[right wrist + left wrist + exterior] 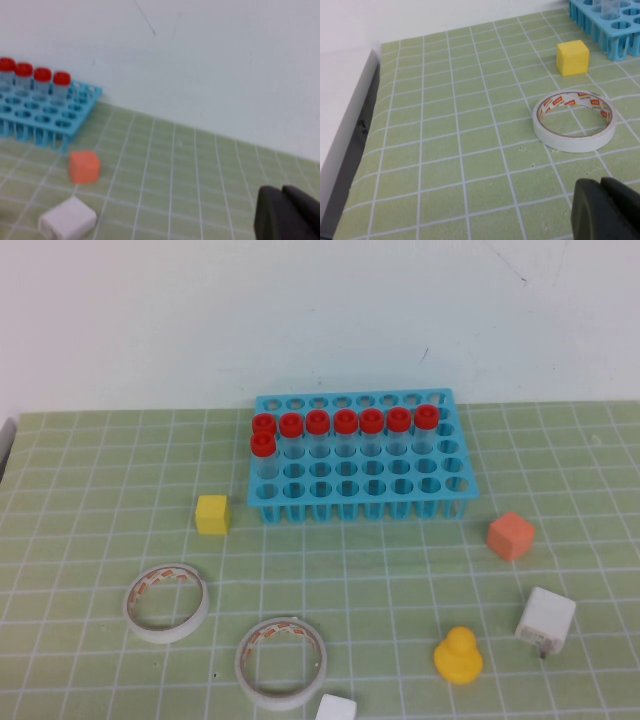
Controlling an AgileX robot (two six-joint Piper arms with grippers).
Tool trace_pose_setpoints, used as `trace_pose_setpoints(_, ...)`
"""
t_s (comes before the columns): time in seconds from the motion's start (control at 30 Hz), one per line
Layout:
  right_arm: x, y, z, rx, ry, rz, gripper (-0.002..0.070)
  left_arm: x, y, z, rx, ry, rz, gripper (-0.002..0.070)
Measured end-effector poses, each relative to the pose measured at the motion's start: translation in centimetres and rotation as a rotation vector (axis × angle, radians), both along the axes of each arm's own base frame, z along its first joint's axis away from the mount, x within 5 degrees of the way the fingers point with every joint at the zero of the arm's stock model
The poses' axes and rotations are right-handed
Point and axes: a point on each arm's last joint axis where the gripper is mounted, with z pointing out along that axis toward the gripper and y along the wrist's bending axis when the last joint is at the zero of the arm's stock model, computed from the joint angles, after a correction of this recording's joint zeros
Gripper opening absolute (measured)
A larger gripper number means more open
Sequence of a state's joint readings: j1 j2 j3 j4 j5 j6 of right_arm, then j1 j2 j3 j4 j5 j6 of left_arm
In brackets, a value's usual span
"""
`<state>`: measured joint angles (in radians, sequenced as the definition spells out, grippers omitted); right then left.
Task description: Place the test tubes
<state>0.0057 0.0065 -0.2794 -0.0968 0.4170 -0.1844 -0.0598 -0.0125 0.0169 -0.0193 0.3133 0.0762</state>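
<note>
A blue test tube rack [362, 495] stands at the back middle of the green grid mat. Several clear tubes with red caps [345, 422] stand upright in its second row, and one more tube [263, 445] stands in the row in front at the left end. The right wrist view shows the rack [45, 117] with capped tubes [42, 75]; the left wrist view catches only the rack's corner [615, 30]. Neither arm appears in the high view. My left gripper [602, 210] is shut and empty above the mat near a tape roll. My right gripper [285, 212] is shut and empty over bare mat.
Near the rack lie a yellow cube [212, 513] and an orange cube [511, 536]. Two tape rolls [167, 602] [281, 661], a yellow duck [458, 655], a white block [545, 620] and a second white block [336, 708] sit nearer the front. The mat's left edge [372, 100] borders a white surface.
</note>
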Motion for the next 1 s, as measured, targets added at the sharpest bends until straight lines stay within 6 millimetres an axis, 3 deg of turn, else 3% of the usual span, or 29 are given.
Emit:
trace_pose_setpoints(0.5, 1.4, -0.2, -8.8, 0.047, 0.237, -0.066, -0.0001, 0.0, 0.0, 0.0, 0.0, 0.0, 0.0, -0.0001)
trace_pose_setpoints(1.0, 1.6, -0.1, -9.0, 0.178, 0.204, -0.085, -0.0001, 0.0, 0.0, 0.0, 0.0, -0.002, 0.0, -0.0001)
